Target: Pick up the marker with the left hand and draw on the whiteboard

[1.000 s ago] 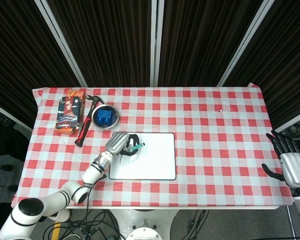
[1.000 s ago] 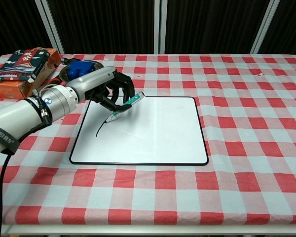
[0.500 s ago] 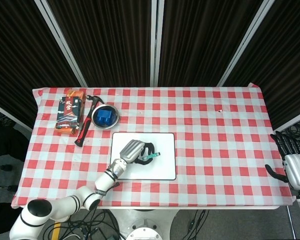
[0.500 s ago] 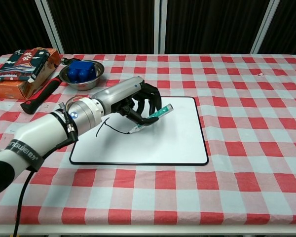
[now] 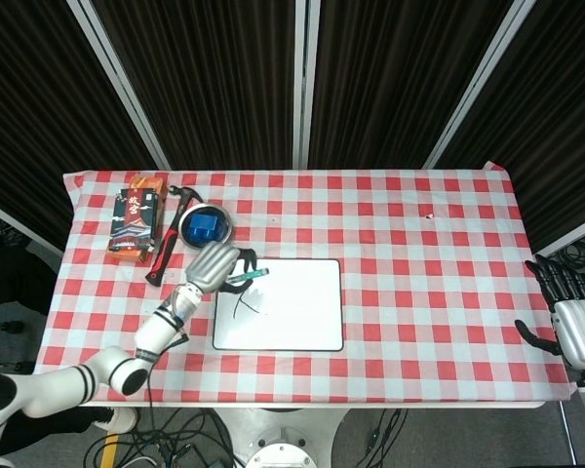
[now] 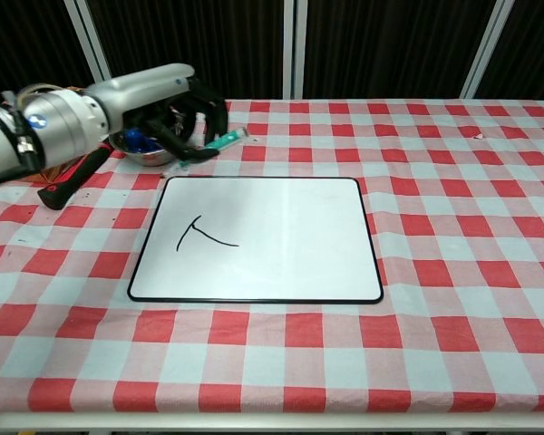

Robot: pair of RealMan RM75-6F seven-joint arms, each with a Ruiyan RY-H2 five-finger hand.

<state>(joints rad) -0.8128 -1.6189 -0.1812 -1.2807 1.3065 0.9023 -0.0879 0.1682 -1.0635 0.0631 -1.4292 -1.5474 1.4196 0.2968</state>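
My left hand holds a green marker lifted above the table, over the whiteboard's far left corner. The whiteboard lies flat in the middle of the checked cloth and carries a short black mark on its left part. The marker's tip is off the board. My right hand hangs off the table's right edge with fingers spread, holding nothing; the chest view does not show it.
A steel bowl with blue blocks stands just behind the left hand. A red-handled hammer and an orange box lie at the far left.
The left hand drew a line down and right across the board, then lifted the marker and pulled back to the board's far left corner. The mark now has a second stroke.
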